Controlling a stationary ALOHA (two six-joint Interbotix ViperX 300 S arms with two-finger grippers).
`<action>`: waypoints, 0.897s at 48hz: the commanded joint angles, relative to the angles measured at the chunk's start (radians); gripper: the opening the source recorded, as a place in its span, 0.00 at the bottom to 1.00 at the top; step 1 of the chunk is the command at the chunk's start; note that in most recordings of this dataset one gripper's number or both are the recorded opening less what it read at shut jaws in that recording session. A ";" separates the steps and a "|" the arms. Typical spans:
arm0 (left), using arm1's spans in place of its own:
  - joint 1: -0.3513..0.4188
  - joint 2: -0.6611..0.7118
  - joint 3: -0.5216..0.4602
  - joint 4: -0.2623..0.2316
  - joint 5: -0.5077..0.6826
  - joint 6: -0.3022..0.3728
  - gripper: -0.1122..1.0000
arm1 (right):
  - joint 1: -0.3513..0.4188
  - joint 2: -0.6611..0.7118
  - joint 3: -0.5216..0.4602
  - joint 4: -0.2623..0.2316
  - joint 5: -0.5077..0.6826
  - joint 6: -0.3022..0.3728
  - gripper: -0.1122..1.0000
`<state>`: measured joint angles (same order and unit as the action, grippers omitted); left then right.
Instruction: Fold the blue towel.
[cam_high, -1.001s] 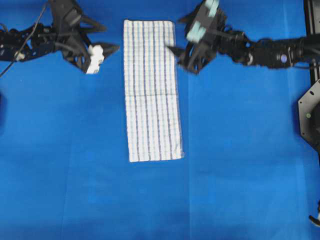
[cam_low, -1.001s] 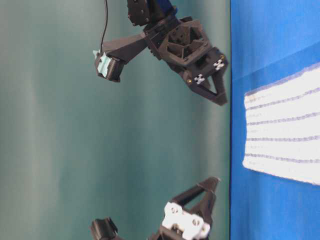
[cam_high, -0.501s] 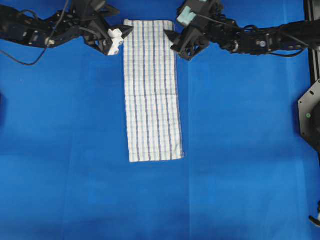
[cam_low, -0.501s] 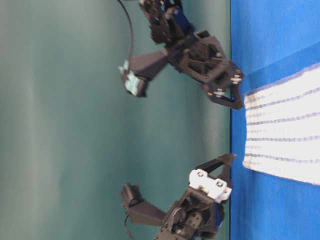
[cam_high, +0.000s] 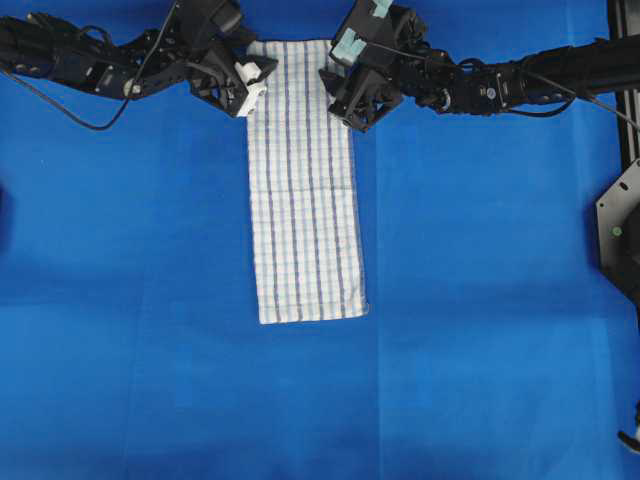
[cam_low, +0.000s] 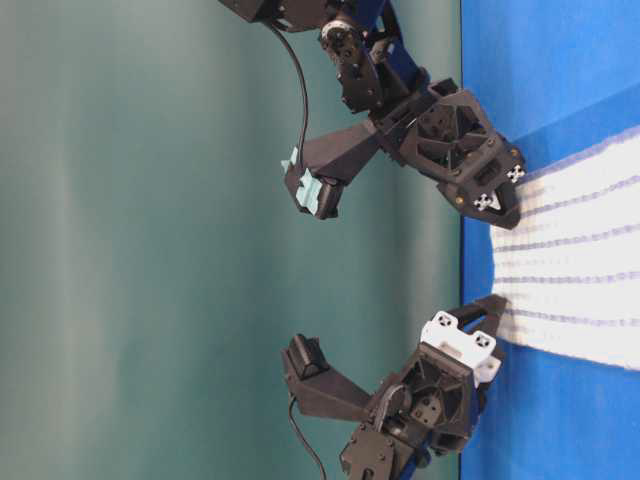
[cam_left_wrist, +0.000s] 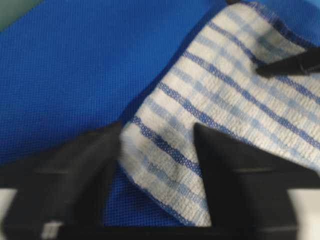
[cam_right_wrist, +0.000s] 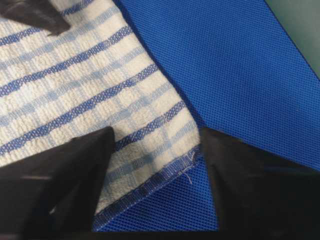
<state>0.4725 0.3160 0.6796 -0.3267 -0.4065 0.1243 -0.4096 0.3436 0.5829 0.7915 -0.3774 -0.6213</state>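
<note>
Both arms have dropped in from the sides and now sit right on the far end of the blue-striped white towel (cam_high: 303, 180), one at each corner, where a second ago they hung clear of it. Left gripper (cam_high: 250, 88) straddles the left far corner, its fingers (cam_left_wrist: 70, 175) either side of a lifted bit of cloth, jaws narrowed but with a gap still showing, so not clamped yet. Right gripper (cam_high: 340, 95) does the same at the right far corner; its fingers (cam_right_wrist: 60, 175) bracket the stitched hem, partly closed, cloth between them. Towel lies flat and lengthwise down the middle of the blue table covering (cam_high: 480, 300), near end untouched.
</note>
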 joint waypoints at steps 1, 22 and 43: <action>-0.005 -0.015 -0.015 0.003 -0.011 0.002 0.40 | -0.003 -0.014 -0.014 -0.003 0.008 -0.003 0.45; -0.014 -0.023 -0.025 0.003 -0.031 0.011 0.10 | 0.002 -0.023 -0.018 -0.025 0.054 -0.002 0.10; -0.014 -0.256 -0.026 0.006 0.103 0.101 0.10 | 0.011 -0.230 0.060 -0.021 0.054 0.006 0.10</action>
<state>0.4617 0.1273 0.6657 -0.3252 -0.3252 0.2224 -0.4065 0.1795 0.6381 0.7701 -0.3206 -0.6182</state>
